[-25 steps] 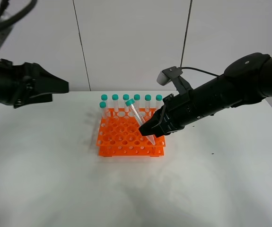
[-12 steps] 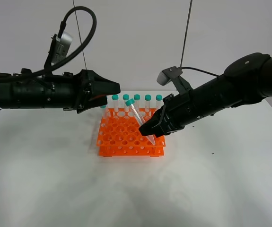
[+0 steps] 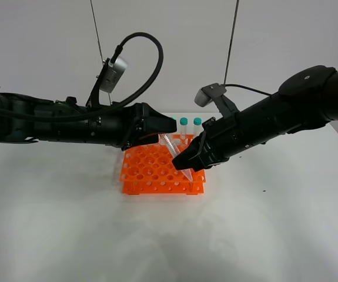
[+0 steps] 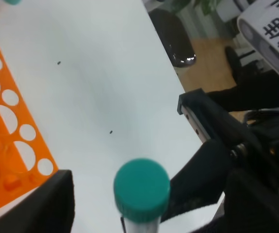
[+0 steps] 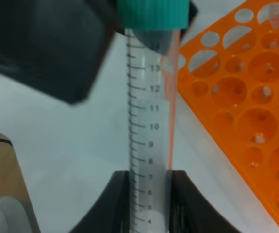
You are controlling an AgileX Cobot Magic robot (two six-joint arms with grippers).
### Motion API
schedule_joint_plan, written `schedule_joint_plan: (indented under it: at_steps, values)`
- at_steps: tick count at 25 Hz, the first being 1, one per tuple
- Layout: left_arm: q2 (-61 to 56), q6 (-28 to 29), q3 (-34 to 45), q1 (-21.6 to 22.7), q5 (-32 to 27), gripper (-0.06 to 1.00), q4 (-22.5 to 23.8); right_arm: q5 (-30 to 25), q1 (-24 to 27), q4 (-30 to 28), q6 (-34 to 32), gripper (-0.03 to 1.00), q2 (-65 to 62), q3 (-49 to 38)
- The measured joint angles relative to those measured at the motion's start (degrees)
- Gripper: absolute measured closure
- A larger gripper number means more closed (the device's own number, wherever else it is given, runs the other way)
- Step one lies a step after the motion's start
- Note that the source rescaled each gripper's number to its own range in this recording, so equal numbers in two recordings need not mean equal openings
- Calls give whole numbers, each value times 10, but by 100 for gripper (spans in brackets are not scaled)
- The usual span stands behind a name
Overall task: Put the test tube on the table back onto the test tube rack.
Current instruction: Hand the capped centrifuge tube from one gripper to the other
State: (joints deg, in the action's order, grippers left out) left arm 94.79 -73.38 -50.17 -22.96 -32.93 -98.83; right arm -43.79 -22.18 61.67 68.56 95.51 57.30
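My right gripper (image 3: 186, 162) is shut on the lower part of a clear test tube (image 3: 171, 145) and holds it tilted over the front right of the orange rack (image 3: 151, 174). In the right wrist view the tube (image 5: 149, 121) stands between the pads (image 5: 122, 199), its teal cap (image 5: 151, 12) at the far end. My left gripper (image 3: 160, 133) has reached across over the rack and is open, one finger (image 4: 49, 204) on either side of the teal cap (image 4: 141, 183). The cap is hidden in the high view.
Three other teal-capped tubes (image 3: 190, 122) show in the rack's back row; the left arm hides the others. The white table (image 3: 69, 229) stretches around the rack. The right arm's black body (image 4: 226, 131) is close beyond the cap.
The left arm has swung in from the far left, across the rack, until its open fingers flank the tube's cap. The right gripper and the tube have stayed still.
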Motion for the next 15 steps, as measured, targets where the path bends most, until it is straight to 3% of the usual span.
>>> schedule_joint_plan:
  at_steps: [9, 15]
  values:
    - [6, 0, -1, -3, 3, -5, 0, -19, 0, -3, -1, 94, 0, 0]
    - [6, 0, -1, -3, 3, 14, 0, -14, 0, -35, -36, 94, 0, 0]
